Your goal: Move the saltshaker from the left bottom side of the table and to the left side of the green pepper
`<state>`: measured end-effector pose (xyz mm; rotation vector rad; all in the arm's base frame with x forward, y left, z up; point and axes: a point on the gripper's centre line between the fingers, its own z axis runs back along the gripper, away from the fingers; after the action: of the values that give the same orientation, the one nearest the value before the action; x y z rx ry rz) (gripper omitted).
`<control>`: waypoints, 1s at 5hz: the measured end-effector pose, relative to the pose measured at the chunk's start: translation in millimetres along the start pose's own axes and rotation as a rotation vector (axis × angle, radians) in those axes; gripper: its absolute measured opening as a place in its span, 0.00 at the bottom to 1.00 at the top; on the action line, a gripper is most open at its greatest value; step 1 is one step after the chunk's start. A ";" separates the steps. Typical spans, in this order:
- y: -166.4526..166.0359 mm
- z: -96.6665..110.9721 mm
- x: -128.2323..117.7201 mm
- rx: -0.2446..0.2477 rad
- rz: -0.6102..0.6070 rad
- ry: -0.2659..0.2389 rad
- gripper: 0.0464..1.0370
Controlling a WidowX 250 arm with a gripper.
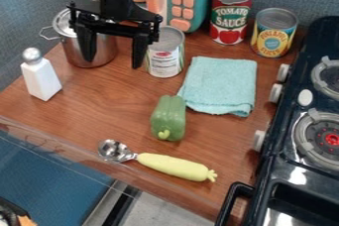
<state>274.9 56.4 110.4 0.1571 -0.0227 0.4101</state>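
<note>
Saltshaker: upright near the left edge of the table, white four-sided body under a rounded metallic cap. Camera view: gripper hangs over the far part of the table, in front of the pot; fingers spread apart, released, grasping nothing. Green pepper lies nearer the front edge, between the towel and the spoon; saltshaker well apart from it, on its left.

Handling (est.): likely light and stiff; smooth faces may slip under a weak squeeze. Tall, narrow form could tip if nudged off-centre. Proposed hold: opposite flat faces, mid-body, below the cap, since the round top offers poor purchase. Fragility: cannot tell; moderate squeeze advised. Set down upright, base flat, left of the green pepper.
</note>
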 end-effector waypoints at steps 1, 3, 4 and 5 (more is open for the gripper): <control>-1.9 -6.4 -0.5 0.001 0.003 0.022 0.96; 22.8 -7.6 18.4 -0.059 0.223 0.011 0.96; 31.2 -8.0 24.2 -0.067 0.346 -0.015 0.96; 41.2 -8.8 22.7 -0.019 0.518 -0.047 0.96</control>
<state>279.2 104.0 109.0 0.1414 -0.1151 0.9224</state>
